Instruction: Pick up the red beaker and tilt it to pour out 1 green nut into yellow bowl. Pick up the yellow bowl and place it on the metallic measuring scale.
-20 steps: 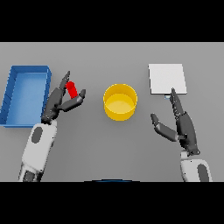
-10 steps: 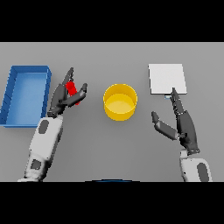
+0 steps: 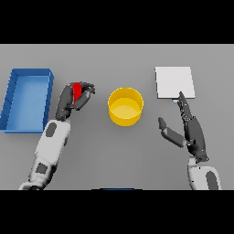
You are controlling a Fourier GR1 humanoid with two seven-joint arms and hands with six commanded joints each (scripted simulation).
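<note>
The red beaker point(image 3: 77, 89) is mostly covered by my left hand point(image 3: 69, 101), whose fingers and thumb are curled round it left of the yellow bowl point(image 3: 125, 106). The bowl stands upright at the table's middle, apart from both hands; I cannot make out any green nut. The metallic measuring scale point(image 3: 174, 82) is a pale square plate at the back right. My right hand point(image 3: 190, 130) is open just in front of the scale, fingers straight and pointing toward it, thumb spread toward the bowl.
A blue tray point(image 3: 10, 104) lies at the far left, close beside my left forearm. Grey table surface stretches between the bowl and the scale.
My left hand has closed its fingers round the red beaker, which was only between spread fingers before. The right hand has stayed in place.
</note>
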